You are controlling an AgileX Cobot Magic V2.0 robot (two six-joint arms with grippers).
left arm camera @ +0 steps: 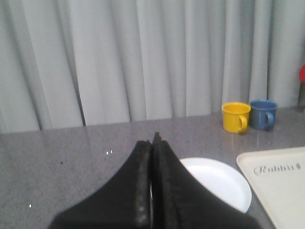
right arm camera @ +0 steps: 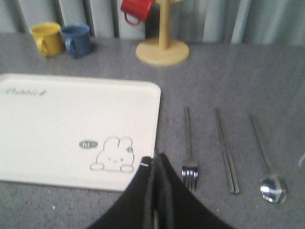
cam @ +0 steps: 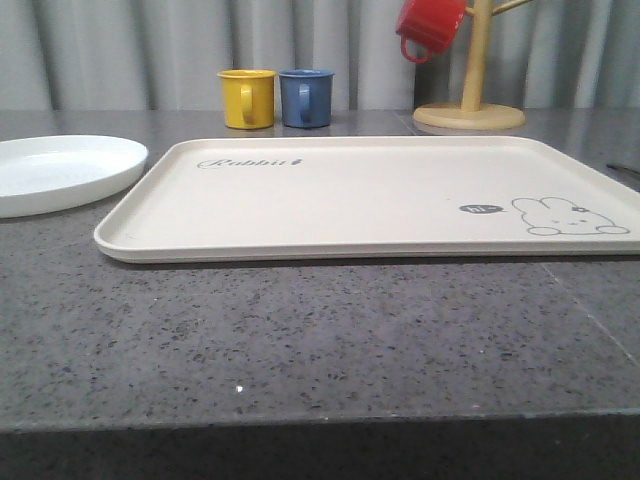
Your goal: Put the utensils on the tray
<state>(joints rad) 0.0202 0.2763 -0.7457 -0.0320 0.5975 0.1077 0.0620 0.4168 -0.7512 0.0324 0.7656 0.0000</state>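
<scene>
The cream tray (cam: 360,195) with the rabbit drawing lies in the middle of the grey table, with nothing on it. A white plate (cam: 60,172) sits on the table just left of the tray. To the tray's right lie a silver fork (right arm camera: 188,148), a pair of metal chopsticks (right arm camera: 226,150) and a spoon (right arm camera: 267,164), side by side on the table. My left gripper (left arm camera: 153,139) is shut and holds nothing, hovering near the plate (left arm camera: 217,181). My right gripper (right arm camera: 155,160) is shut and holds nothing, above the tray's corner (right arm camera: 143,143), left of the fork.
A yellow mug (cam: 247,98) and a blue mug (cam: 306,97) stand behind the tray. A wooden mug tree (cam: 470,100) with a red mug (cam: 430,28) hanging on it stands at the back right. A grey curtain closes the back.
</scene>
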